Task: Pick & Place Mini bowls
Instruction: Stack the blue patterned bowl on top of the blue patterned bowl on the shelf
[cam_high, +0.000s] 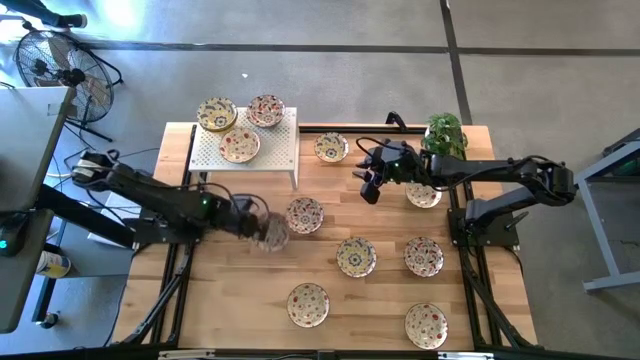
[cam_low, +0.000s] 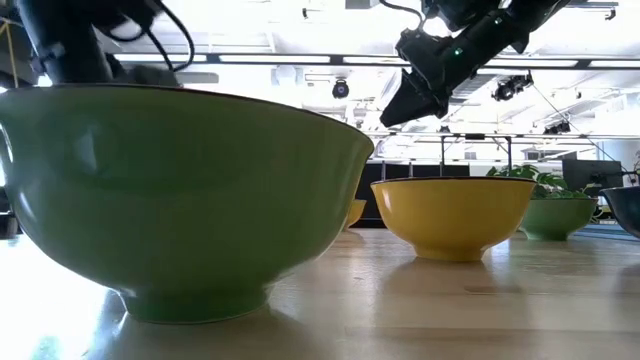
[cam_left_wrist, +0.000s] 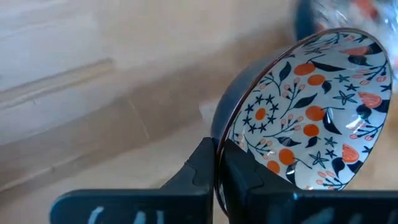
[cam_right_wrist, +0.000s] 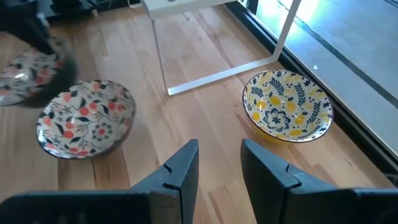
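Note:
My left gripper (cam_high: 258, 228) is left of the table's middle, shut on a mini bowl (cam_left_wrist: 311, 106) with orange and dark blue flowers on cream. The bowl shows blurred in the high view (cam_high: 270, 233) and in the right wrist view (cam_right_wrist: 28, 71). My right gripper (cam_right_wrist: 219, 152) is open and hangs in the air (cam_low: 405, 100) over the far middle of the table (cam_high: 368, 190). It is between a red-patterned bowl (cam_right_wrist: 84, 118) and a yellow-patterned bowl (cam_right_wrist: 287, 112), touching neither. Three bowls sit on the white rack (cam_high: 272, 150); several more rest on their bases on the table. My left gripper holds the bowl by its rim (cam_left_wrist: 219, 140). One finger (cam_left_wrist: 245, 171) is inside the bowl and the other (cam_left_wrist: 199, 168) is outside against the dark wall. The bowl sits tilted in the hold, with its patterned inside turned sideways. Whether any part touches the table does not show.
The white perforated rack stands at the far left of the table, its thin legs (cam_right_wrist: 217, 74) well to the left of the right gripper. A potted plant (cam_high: 446, 133) stands at the far right. In the low view a green bowl (cam_low: 190, 190) and a yellow bowl (cam_low: 455, 215) stand close. A fan (cam_high: 60, 65) stands off the table.

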